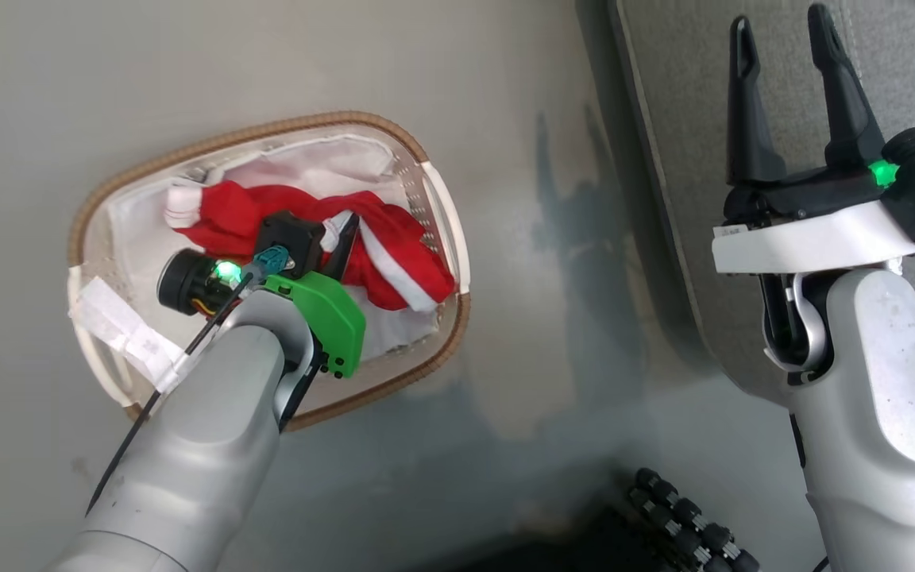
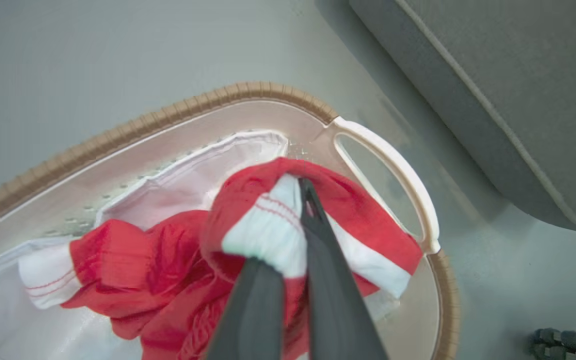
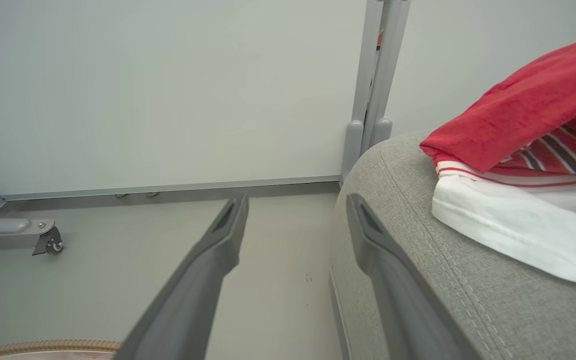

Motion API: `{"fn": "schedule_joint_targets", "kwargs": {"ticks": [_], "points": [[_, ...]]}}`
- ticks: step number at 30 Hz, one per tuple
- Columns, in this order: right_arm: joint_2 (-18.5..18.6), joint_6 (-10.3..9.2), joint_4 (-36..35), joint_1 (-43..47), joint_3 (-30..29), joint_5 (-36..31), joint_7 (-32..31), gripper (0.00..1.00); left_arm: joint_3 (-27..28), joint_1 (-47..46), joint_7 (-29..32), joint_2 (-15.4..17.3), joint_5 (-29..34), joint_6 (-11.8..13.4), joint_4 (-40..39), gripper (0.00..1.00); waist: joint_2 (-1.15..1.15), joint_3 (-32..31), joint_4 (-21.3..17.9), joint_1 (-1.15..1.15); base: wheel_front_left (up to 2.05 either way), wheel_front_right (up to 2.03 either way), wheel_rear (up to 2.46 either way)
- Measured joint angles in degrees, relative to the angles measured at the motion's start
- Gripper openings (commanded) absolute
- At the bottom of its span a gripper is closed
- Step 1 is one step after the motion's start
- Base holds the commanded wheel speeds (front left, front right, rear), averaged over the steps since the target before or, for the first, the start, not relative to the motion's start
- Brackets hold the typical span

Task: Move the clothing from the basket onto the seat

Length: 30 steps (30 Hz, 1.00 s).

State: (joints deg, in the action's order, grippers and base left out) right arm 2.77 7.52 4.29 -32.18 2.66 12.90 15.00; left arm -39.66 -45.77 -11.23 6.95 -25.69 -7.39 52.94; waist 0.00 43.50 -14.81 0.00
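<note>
left wrist view shows the left gripper (image 2: 295, 220) clenched on the clothing (image 2: 168, 260), its two dark fingers pinching a white ribbed cuff (image 2: 268, 230) together with the red fold around it. the clothing lies inside the basket (image 2: 168, 120), bunched on the white cloth liner (image 2: 193, 170), one end close to the side handle (image 2: 393, 165). whether the heap is one garment or several tangled together cannot be told. the fabric looks thin, limp and light, so expect it to stretch out and hang below the grip when raised, with the loose end trailing. the ribbed cuff is the thicker, firmer part and is judged a sound place to hold; the smooth red panels are likely to slide between the pads. raise the load well above the woven rim before moving sideways, and check that the liner is not caught in the pinch, since it lies directly under the heap. the seat (image 1: 902, 48) stands just beside the basket. the right gripper (image 1: 779, 24) hovers over the seat edge, jaws spread with nothing between them. one red and white garment (image 3: 518, 110) already rests on the seat.
</note>
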Motion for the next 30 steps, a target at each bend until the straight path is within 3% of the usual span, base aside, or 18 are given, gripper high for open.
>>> {"fn": "schedule_joint_targets", "kwargs": {"ticks": [9, 19, 30], "points": [[0.0, 0.01, 4.4, 5.8, -1.9, -2.4, 0.0, 1.0, -6.5, -1.6, 0.7, 4.2, -3.6, 0.0, -11.6, 0.0, 0.0, -9.0, 3.3, 0.0, 0.0, 0.0, 0.0], [0.0, 0.01, 8.9, 13.1, -1.2, -3.5, 0.0, 1.0, -8.5, -8.8, 6.6, 9.4, -8.4, 0.0, -25.7, 0.0, 0.0, -20.7, 6.5, -0.01, 0.0, 0.0, 0.0], [0.0, 0.0, 11.9, 15.3, 2.6, -4.3, 0.0, 1.0, -11.6, -15.0, 12.9, 14.0, -13.8, -0.2, -31.4, 0.0, 0.0, -33.1, 7.7, -0.01, 0.0, 0.0, 0.0]]}}
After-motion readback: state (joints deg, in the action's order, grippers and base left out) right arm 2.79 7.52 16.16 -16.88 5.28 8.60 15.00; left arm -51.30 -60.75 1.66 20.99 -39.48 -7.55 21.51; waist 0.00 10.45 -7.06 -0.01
